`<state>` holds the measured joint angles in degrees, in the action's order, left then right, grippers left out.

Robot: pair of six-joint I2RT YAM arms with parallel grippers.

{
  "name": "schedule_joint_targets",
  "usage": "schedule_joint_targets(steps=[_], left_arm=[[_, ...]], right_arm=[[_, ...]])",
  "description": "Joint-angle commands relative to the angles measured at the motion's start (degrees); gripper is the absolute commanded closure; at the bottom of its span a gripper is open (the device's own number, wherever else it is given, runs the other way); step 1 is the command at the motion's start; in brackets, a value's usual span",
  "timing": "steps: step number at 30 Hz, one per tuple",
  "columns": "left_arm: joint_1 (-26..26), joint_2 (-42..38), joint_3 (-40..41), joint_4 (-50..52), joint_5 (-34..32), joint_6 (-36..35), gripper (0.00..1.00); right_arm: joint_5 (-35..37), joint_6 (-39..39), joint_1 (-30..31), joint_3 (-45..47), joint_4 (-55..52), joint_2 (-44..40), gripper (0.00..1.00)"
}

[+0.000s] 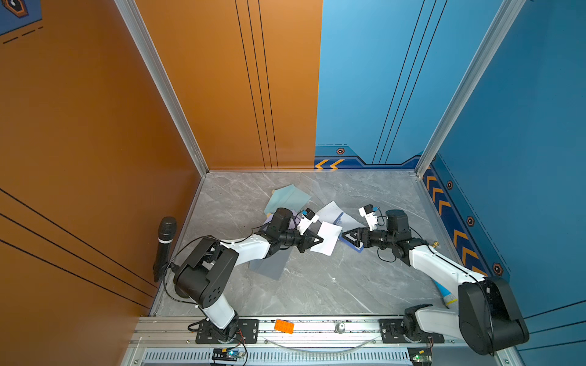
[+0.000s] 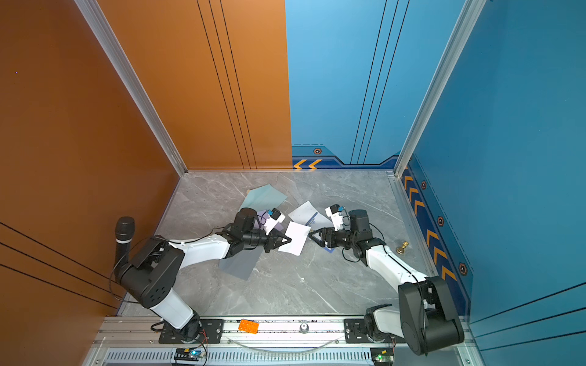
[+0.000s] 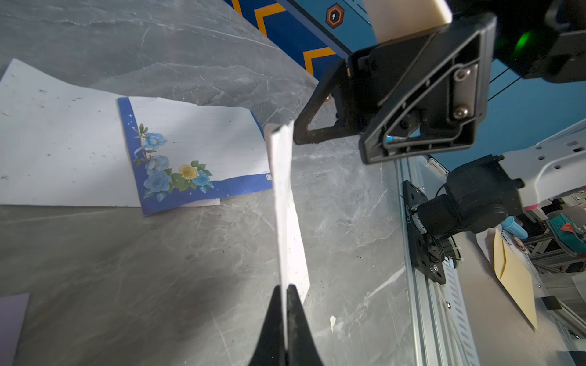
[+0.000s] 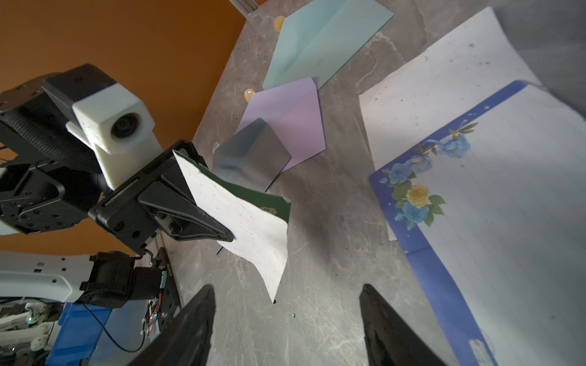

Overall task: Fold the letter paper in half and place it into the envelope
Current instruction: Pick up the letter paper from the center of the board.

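**Step in hand.** The left gripper (image 1: pixel 319 240) was clamped on one edge of the paper (image 1: pixel 328 238), holding it clear of the table (image 1: pixel 317 285) at mid-frame in both top views. The paper appeared doubled, white outside and green inside, so the fold was judged complete. The right gripper (image 1: pixel 344 236) stood wide and empty just right of the paper.

**Next move.** Insertion was not yet begun. A teal envelope (image 1: pixel 287 198) lay above and left of the paper, and a grey envelope (image 1: pixel 269 264) below and left. The right gripper would need to steady one envelope's mouth while the paper's free edge was fed in.
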<state>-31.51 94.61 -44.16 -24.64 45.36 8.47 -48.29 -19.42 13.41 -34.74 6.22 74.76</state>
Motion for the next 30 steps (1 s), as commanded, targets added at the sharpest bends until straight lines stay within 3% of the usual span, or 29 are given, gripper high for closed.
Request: schedule_joint_targets(steps=[1, 8, 18, 30], left_arm=[[0.20, -0.30, 1.33, -7.01, 2.24, 3.89, 1.00], [0.44, 0.31, 3.30, -18.48, 3.50, 10.61, 1.00], [0.31, -0.39, 3.90, -20.09, 2.85, 11.83, 1.00], [1.34, 0.67, 6.98, -26.56, -0.06, 13.82, 1.00]], right_arm=[[-2.72, -0.76, 2.14, 0.00, 4.90, 1.74, 0.26], [-1.82, -0.34, 4.51, -2.21, 7.57, 5.79, 0.25], [-6.00, -4.90, 5.17, -4.41, 17.60, 11.25, 0.28], [-7.43, -6.86, 6.59, -4.77, 19.97, 11.46, 0.64]])
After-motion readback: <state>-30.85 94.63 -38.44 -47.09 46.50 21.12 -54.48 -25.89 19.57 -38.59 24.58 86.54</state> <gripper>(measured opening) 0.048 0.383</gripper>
